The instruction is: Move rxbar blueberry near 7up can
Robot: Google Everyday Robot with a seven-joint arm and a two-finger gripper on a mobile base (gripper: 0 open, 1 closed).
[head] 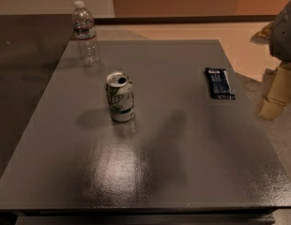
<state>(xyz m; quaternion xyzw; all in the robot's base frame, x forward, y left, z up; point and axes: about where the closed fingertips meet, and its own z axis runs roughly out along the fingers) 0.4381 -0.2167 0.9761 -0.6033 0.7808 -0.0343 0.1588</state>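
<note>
Dark blue snack bar lies flat on the gray table, far right side, well apart from the soda can standing upright left of center. Water bottle upright at far left corner. The gripper hangs at the right edge, off the table, right of the snack bar. It is fully open and holds nothing.

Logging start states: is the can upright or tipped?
Upright: the can stands on its base, silver top up. The gripper hangs right of the table, past the bar.
</note>
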